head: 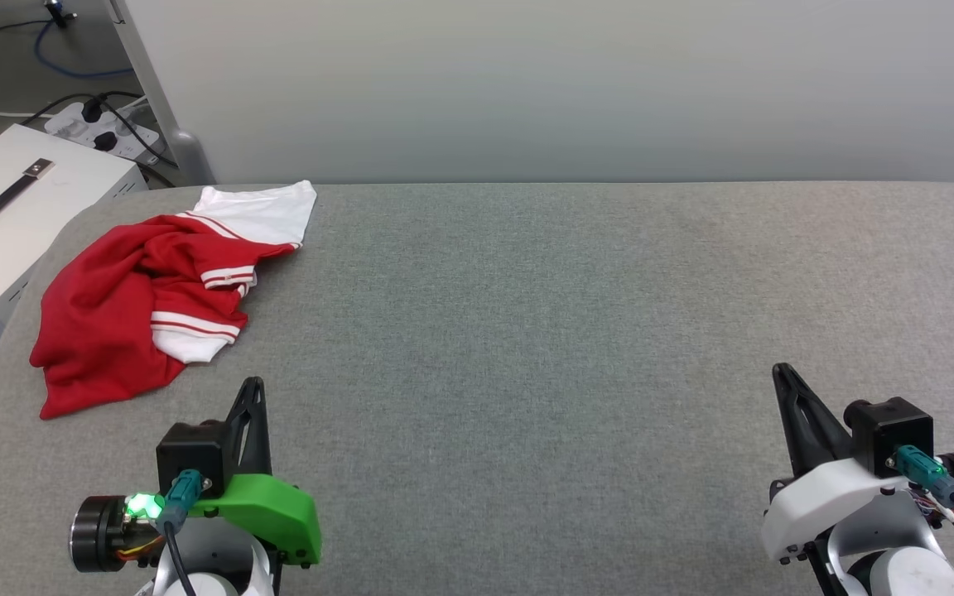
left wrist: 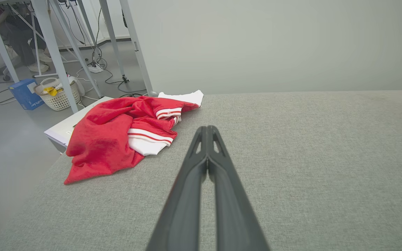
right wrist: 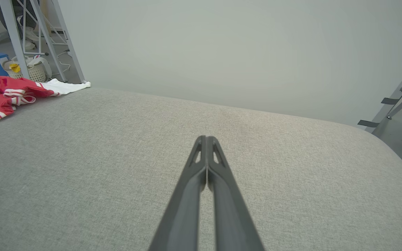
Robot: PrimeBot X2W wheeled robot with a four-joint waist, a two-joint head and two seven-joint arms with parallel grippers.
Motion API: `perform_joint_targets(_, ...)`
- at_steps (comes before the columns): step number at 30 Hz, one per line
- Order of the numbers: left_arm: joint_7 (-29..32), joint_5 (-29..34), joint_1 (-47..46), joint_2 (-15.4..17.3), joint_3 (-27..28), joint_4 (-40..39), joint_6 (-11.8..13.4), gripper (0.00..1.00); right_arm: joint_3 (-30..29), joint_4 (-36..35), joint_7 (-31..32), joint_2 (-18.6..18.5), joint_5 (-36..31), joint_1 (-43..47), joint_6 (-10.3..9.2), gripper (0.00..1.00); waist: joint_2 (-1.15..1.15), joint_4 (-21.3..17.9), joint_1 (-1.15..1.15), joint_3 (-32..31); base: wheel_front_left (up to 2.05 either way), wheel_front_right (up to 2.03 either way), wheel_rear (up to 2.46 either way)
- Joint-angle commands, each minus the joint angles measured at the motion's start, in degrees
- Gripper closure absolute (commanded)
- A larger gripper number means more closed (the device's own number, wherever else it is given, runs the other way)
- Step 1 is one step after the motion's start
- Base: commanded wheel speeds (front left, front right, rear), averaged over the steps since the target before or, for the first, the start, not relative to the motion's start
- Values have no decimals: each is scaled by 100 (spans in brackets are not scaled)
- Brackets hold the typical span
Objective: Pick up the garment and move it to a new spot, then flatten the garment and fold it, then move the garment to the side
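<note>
We see the jersey T-shirt [head: 125, 319] crumpled at the tabletop's [head: 527, 331] 10 o'clock corner, at 11 o'clock from our left end effector [head: 253, 384]. That one and the right end effector [head: 780, 372] both have their fingers pressed together, empty. We judge the shirt soft, light and floppy: pinch a raised red fold.

A white case with a black strap handle [head: 71, 192] is sitting beside a grey fabric-covered table [head: 576, 331], a white power strip [head: 104, 132] lying beyond it. A white woven basket [left wrist: 59, 101] and a blue box [left wrist: 24, 94] are standing on the floor [left wrist: 9, 146].
</note>
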Motion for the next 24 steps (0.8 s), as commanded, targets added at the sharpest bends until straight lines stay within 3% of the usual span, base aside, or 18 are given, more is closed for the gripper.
perform_joint_targets(1, -4, 55, -45, -29, -12, -9, 25, 100, -7, -23, 16, -4, -62, 57, -5, 100, 60, 0, 0, 0, 0, 0, 0)
perform_joint_targets(6, -4, 55, -45, -29, -12, -9, 25, 100, -7, -23, 16, -4, -62, 57, -5, 100, 60, 0, 0, 0, 0, 0, 0)
perform_joint_targets(7, -1, -1, 0, 1, 0, 0, -1, 0, -1, 0, -1, 0, 2, 0, 0, 0, 0, 0, 0, 0, 0, 0, 0)
perform_joint_targets(24, -153, -81, -15, -1, -1, 108, -4, 0, -78, 64, -151, 1, 129, -24, -1, 0, 6, 1, 0, 25, 0, 0, 0)
